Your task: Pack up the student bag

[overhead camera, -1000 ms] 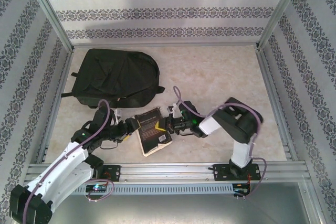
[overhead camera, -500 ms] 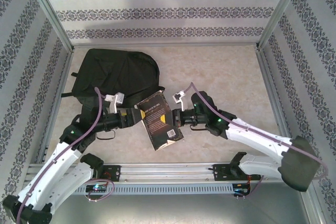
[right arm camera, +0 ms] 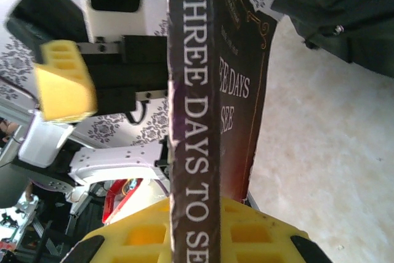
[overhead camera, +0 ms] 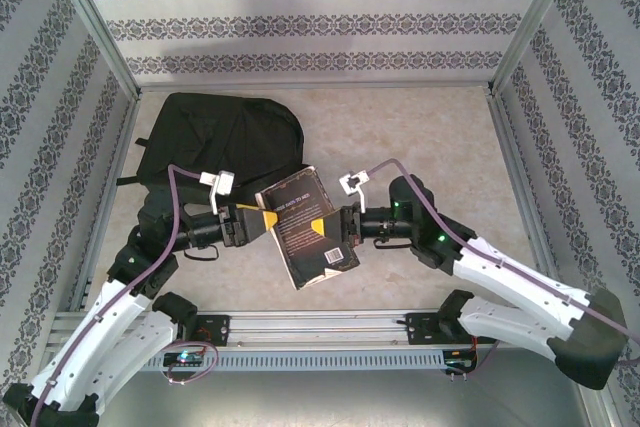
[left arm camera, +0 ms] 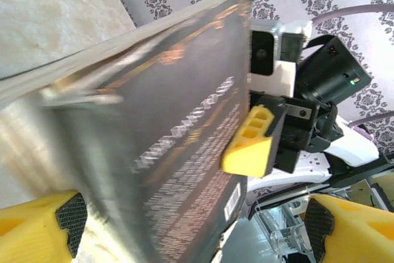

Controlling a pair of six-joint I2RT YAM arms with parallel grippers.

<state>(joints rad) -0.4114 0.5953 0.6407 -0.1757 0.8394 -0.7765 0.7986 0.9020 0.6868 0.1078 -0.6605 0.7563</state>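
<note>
bag: the black student bag point(overhead camera: 220, 142) lies flat at the far left of the table point(overhead camera: 420, 137), just behind the book.
book: a dark book point(overhead camera: 305, 229) hangs tilted between the two grippers. its spine says "three days to see".
right gripper: the right gripper point(overhead camera: 326, 228) pinches the book's right edge tight in its yellow fingers point(right arm camera: 258, 235).
left gripper: the left gripper point(overhead camera: 262, 223) is at the book's left edge. its yellow fingers point(left arm camera: 37, 223) are spread wide and not squeezing.
</note>
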